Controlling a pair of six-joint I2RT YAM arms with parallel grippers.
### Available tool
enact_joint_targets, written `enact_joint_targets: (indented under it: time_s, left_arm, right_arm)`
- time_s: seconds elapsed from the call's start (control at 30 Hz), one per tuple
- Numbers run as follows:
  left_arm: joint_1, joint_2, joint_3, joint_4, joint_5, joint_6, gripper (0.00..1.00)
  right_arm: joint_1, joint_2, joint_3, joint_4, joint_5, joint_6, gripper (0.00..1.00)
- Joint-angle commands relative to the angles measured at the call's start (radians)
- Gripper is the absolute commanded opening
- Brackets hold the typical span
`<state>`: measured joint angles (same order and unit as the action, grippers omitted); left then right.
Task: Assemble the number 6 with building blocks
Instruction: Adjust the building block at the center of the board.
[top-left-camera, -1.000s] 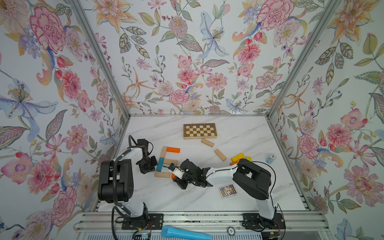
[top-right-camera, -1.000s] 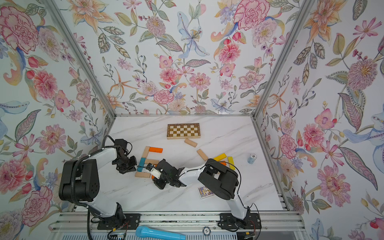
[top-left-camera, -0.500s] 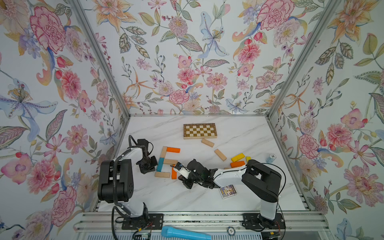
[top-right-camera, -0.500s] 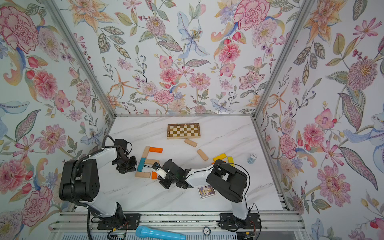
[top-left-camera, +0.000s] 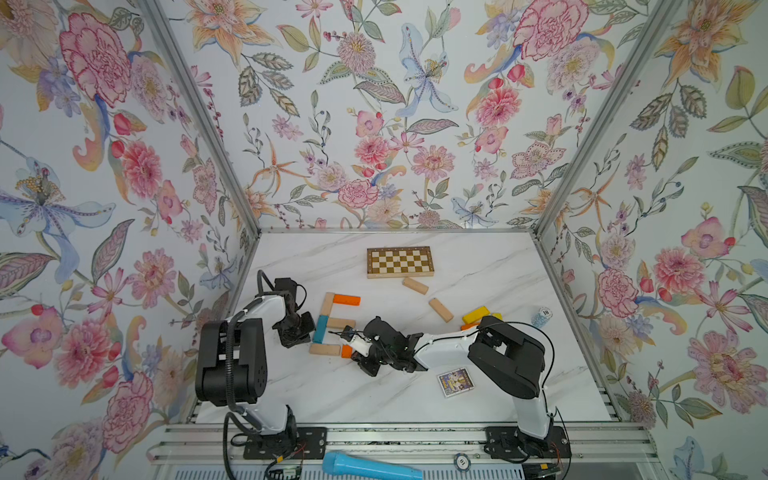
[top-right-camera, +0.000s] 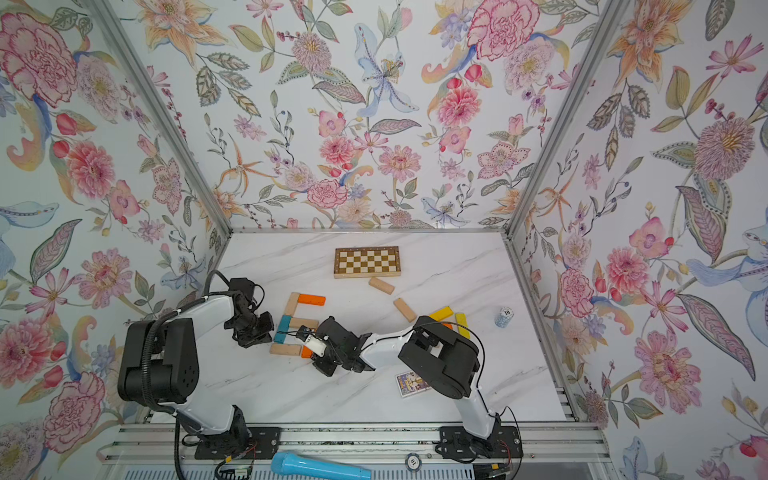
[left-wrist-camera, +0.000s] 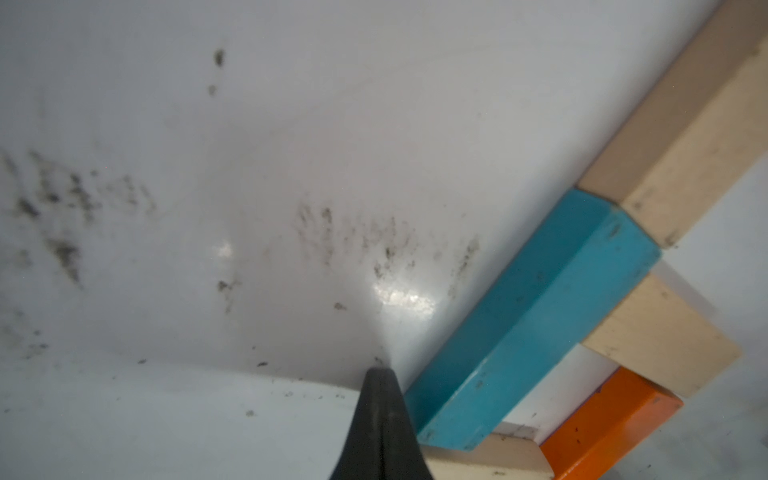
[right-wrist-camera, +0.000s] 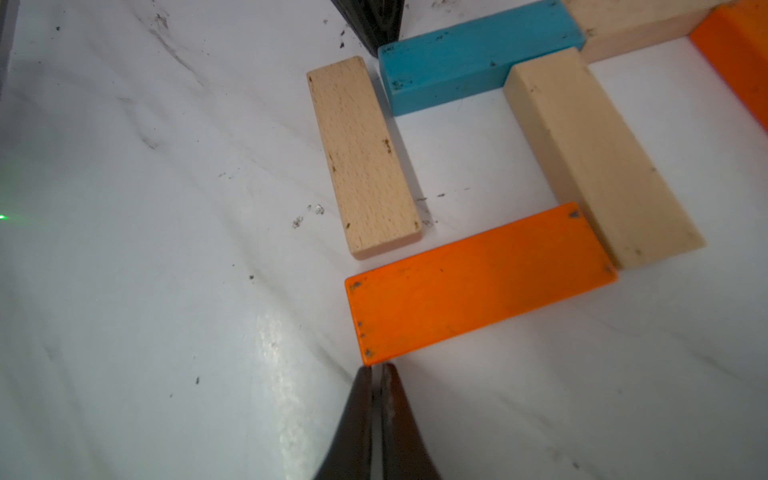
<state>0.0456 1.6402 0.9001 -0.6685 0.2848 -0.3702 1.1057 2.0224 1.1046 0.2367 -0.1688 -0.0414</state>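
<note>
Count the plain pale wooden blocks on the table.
5. In the figure: the upper-left block, the middle block and the bottom block. Loose: the far loose block by the checkered board, the near loose block towards the yellow blocks. The right arm may hide more.

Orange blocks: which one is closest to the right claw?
The flat orange block closing the six's lower loop: its corner nearly meets the right claw. The top orange block lies farther off.

i see six bars forming a 6. spine: top pale bar (top-left-camera: 327, 303) and teal bar (top-left-camera: 320, 328), end to end. top orange bar (top-left-camera: 346, 299) caps it. mid pale bar (top-left-camera: 341, 323) and base pale bar (top-left-camera: 324, 349) run parallel; low orange bar (right-wrist-camera: 482, 282) spans their ends. spare pale bars (top-left-camera: 414, 285) and yellow bar (top-left-camera: 475, 314) lie apart.
</note>
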Motion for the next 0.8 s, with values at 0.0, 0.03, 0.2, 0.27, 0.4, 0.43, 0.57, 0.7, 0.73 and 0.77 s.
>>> enact_joint_targets:
  time_s: [0.0,0.03,0.2,0.27,0.4,0.43,0.57,0.7,0.73,0.77]
  left_arm:
    - [-0.012,0.022,-0.010,-0.037,0.000,0.014,0.00]
    - [-0.012,0.021,-0.010,-0.038,0.001,0.014,0.00]
    - [-0.012,0.023,-0.009,-0.038,0.002,0.014,0.00]
    - [-0.012,0.024,-0.010,-0.037,0.004,0.015,0.00]
    - [-0.012,0.023,-0.009,-0.038,0.002,0.014,0.00]
    - [-0.012,0.020,-0.009,-0.039,0.000,0.014,0.00]
    - [-0.011,-0.002,0.000,-0.043,-0.026,0.011,0.00]
    - [-0.002,-0.043,0.008,-0.046,-0.041,0.003,0.00]
    - [-0.003,-0.059,0.011,-0.044,-0.043,-0.001,0.00]
    - [-0.003,-0.068,0.017,-0.044,-0.042,-0.005,0.00]
  right_arm:
    - [0.009,0.038,0.030,-0.046,-0.007,-0.015,0.10]
    - [0.009,0.040,0.032,-0.046,-0.007,-0.015,0.10]
    - [0.011,0.027,0.022,-0.038,-0.008,-0.016,0.10]
    - [0.010,0.021,0.014,-0.028,-0.008,-0.017,0.10]
    - [0.009,0.009,0.008,-0.018,-0.018,-0.017,0.10]
    - [0.009,-0.001,0.001,-0.008,-0.019,-0.015,0.10]
    - [-0.004,-0.083,-0.056,0.054,-0.020,0.009,0.11]
    - [-0.043,-0.213,-0.132,0.128,-0.016,0.065,0.12]
    - [-0.056,-0.252,-0.153,0.144,-0.005,0.084,0.13]
    - [-0.074,-0.294,-0.174,0.156,0.012,0.107,0.16]
